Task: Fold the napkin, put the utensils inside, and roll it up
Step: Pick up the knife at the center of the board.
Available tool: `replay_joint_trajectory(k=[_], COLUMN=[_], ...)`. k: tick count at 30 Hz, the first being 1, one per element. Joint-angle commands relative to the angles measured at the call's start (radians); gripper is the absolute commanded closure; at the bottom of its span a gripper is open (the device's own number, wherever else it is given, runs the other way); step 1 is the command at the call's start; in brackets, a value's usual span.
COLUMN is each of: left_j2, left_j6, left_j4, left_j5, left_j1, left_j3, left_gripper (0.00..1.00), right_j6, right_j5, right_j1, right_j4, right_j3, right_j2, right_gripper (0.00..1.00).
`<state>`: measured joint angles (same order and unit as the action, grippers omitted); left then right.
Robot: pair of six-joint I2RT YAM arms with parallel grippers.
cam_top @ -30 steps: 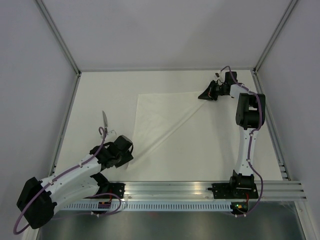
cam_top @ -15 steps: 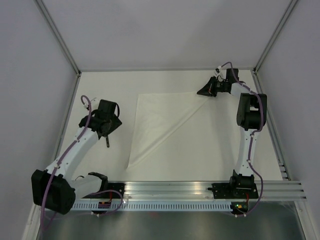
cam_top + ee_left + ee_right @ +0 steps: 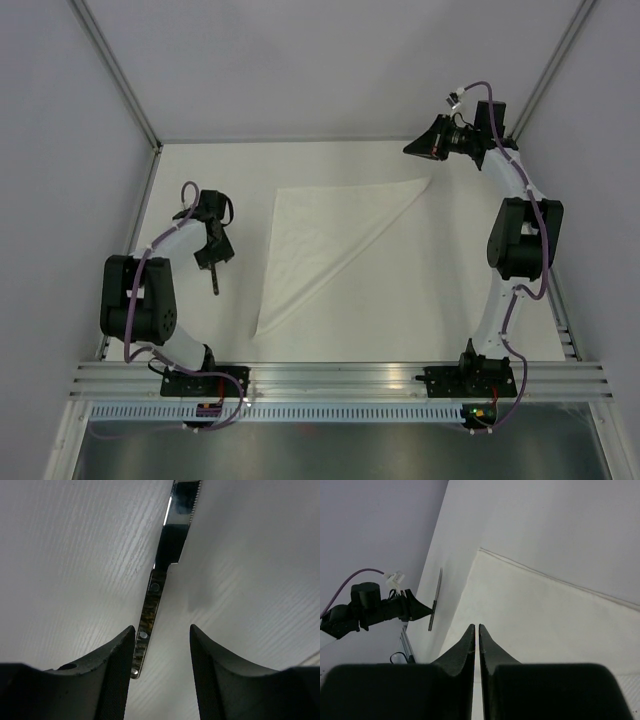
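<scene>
The off-white table [image 3: 420, 290], faintly grained up close, carries two things. A white napkin [image 3: 315, 235] lies flat near the middle, folded into a triangle: one straight side runs along the far edge, another down the left, and the long diagonal slants from the far-right corner to the near-left tip (a doubled edge shows along the far side). To its left, well apart on bare tabletop, a knife [image 3: 159, 577] lies flat, with a silvery blade and a dark riveted handle.
</scene>
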<state>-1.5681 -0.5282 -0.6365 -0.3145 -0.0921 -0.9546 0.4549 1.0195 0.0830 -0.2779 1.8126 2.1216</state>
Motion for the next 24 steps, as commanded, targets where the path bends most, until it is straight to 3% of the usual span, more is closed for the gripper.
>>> replay_joint_trajectory(k=[1,7,13,19,24], left_j2=[-0.033,-0.098,-0.193,-0.219,-0.227], left_j6=[0.097,0.152,0.155,0.163,0.159], left_j4=[0.060,0.101,0.138,0.158,0.149], left_j5=[0.041,0.120,0.209,0.273,0.287], left_j1=[0.058,0.129,0.144,0.144,0.147], left_j3=[-0.035,-0.027,-0.027,-0.030,-0.053], left_gripper=[0.46,0.44,0.50,0.80,0.83], right_j6=[-0.034,-0.053,-0.090,-0.108,-0.153], right_j5=[0.051,0.080,0.102,0.123,0.129], right_j1=[0.046,0.107,0.144,0.187,0.204], right_j4=[-0.020,-0.030,-0.061,-0.083,-0.126], right_j3=[0.010,-0.009,-0.032,-0.051,-0.049], right_j2=[-0.055,-0.078,-0.103,-0.121,-0.124], right_gripper=[0.89,0.89,0.89,0.89,0.89])
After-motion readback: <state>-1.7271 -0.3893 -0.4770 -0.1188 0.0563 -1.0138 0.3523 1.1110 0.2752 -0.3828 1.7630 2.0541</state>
